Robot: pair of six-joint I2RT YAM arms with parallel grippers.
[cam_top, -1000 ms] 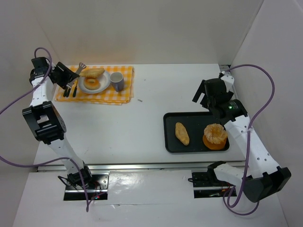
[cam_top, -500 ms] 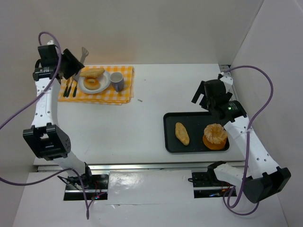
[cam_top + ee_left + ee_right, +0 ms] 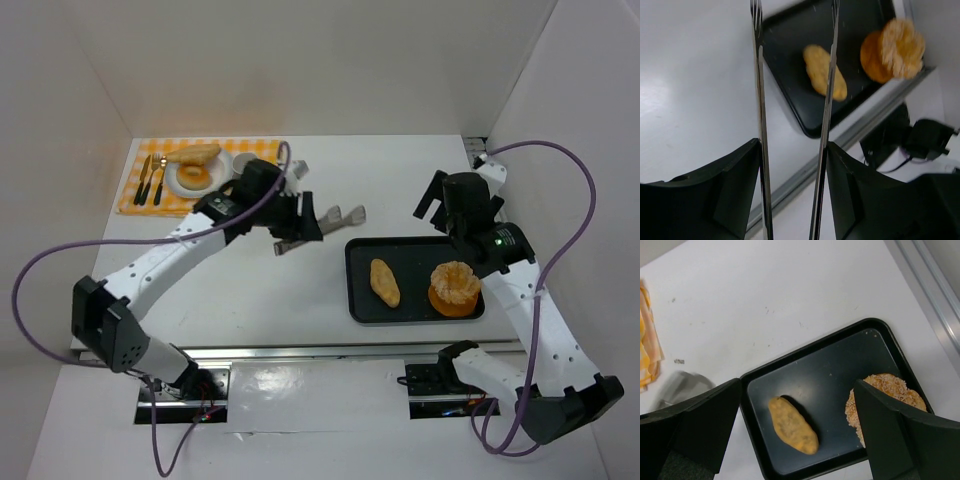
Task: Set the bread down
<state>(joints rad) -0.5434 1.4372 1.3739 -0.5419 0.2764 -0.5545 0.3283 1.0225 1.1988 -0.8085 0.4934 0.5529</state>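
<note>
Left gripper (image 3: 305, 225) (image 3: 792, 150): hangs over the middle of the table (image 3: 300, 300), clenched on tongs (image 3: 345, 214) (image 3: 760, 100) held lengthwise between its fingers. Tong arms apart, nothing between them, tips near the far-left corner of the tray (image 3: 420, 250) from above; in the left wrist view, one arm crossing in front of the roll (image 3: 385, 282) (image 3: 815, 62) (image 3: 792, 431). Roll flat in the tray's left half, slanted, apart from the pastry (image 3: 455, 287) in the right half. Right gripper (image 3: 432, 205) (image 3: 797, 385): hovers beyond the tray's far edge, released, fingers wide, tray and roll framed between them in its own camera. Far left, on a yellow checked cloth (image 3: 135, 205): plate (image 3: 172, 180) with the ring (image 3: 192, 177) on it and the second roll (image 3: 195, 154) at its far rim, touching the ring. Cutlery (image 3: 152, 180) just left of the plate, on the cloth. Plate well apart from the tray, left arm stretched between them.
</note>
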